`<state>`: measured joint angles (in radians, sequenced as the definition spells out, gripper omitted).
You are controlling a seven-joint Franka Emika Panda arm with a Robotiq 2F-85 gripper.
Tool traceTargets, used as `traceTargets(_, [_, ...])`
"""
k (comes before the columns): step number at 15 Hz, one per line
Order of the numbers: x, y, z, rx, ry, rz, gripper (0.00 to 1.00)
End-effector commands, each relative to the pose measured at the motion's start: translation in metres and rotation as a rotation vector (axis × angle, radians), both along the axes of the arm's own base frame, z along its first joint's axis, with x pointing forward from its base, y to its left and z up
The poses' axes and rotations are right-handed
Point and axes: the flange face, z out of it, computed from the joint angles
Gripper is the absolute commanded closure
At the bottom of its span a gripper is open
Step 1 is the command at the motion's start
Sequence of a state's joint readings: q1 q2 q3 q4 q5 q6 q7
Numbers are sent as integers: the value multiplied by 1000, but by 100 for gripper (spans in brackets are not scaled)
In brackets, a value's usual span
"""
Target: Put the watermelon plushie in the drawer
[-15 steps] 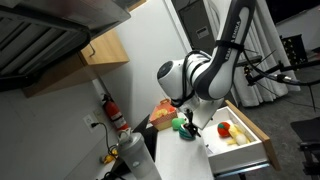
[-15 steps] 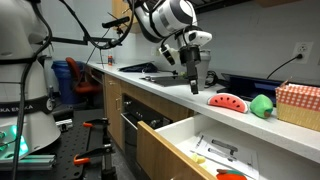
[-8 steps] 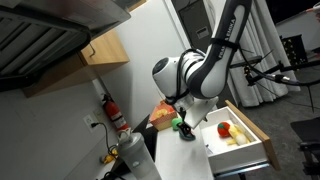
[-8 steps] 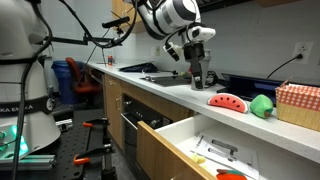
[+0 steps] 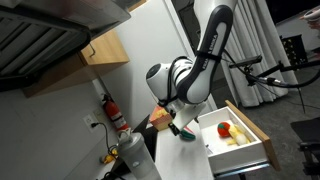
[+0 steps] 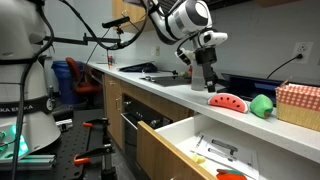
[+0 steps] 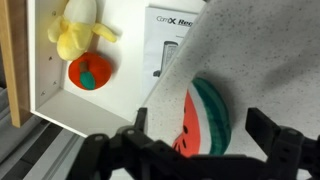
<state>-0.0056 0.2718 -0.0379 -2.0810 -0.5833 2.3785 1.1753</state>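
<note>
Claw (image 7: pixel 195 135): wide open, empty, poised just above watermelon plushie (image 7: pixel 206 118) lying on speckled surface (image 7: pixel 270 50). Drawer (image 7: pixel 40 100) pulled out alongside, holding yellow plush toy (image 7: pixel 75 35) and red fruit toy (image 7: pixel 88 72). Plushie not yet grasped; pick-up, carry, release all left.

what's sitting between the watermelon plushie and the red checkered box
A small green round item sits between the watermelon plushie and the red checkered box. This shows in an exterior view.

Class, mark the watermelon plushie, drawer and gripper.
watermelon plushie (image 7: pixel 190 125), wrist view, red flesh
drawer (image 6: pixel 160 148), in an exterior view, white side wall
gripper (image 6: pixel 211 88), in an exterior view, between fingertips
</note>
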Motion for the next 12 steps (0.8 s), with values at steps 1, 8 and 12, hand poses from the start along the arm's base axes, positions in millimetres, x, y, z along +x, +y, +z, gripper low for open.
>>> traceTargets(1, [29, -2, -16, -9, -29, -42, 0])
traceTargets(8, [56, -14, -30, -4, -40, -95, 44])
traceTargets(12, [57, -19, -26, 6, -40, -99, 73])
